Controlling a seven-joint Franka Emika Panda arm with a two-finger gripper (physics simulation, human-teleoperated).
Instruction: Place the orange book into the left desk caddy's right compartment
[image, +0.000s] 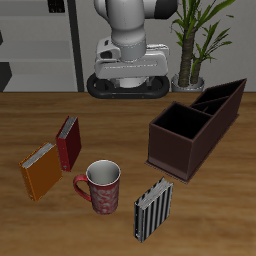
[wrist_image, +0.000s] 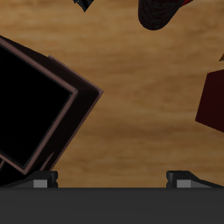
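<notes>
The orange book (image: 40, 170) stands on edge near the table's front, beside the dark red book (image: 68, 142); only a small corner of it shows in the wrist view. The left desk caddy (image: 168, 150), maroon-brown with a flat rim and a black, divided interior, stands across the table from the books. A corner of it shows in the wrist view (wrist_image: 80, 107). My gripper (wrist_image: 112, 180) hangs high above the table's middle, with only the finger bases showing, wide apart and empty. In the exterior view only the arm (image: 130, 45) at the back shows.
A red patterned mug (image: 101, 187) and a black-and-white striped book (image: 152, 208) stand near the front edge. The caddy's back part has slanted sides (image: 226, 98). A potted plant (image: 192, 45) is at the back.
</notes>
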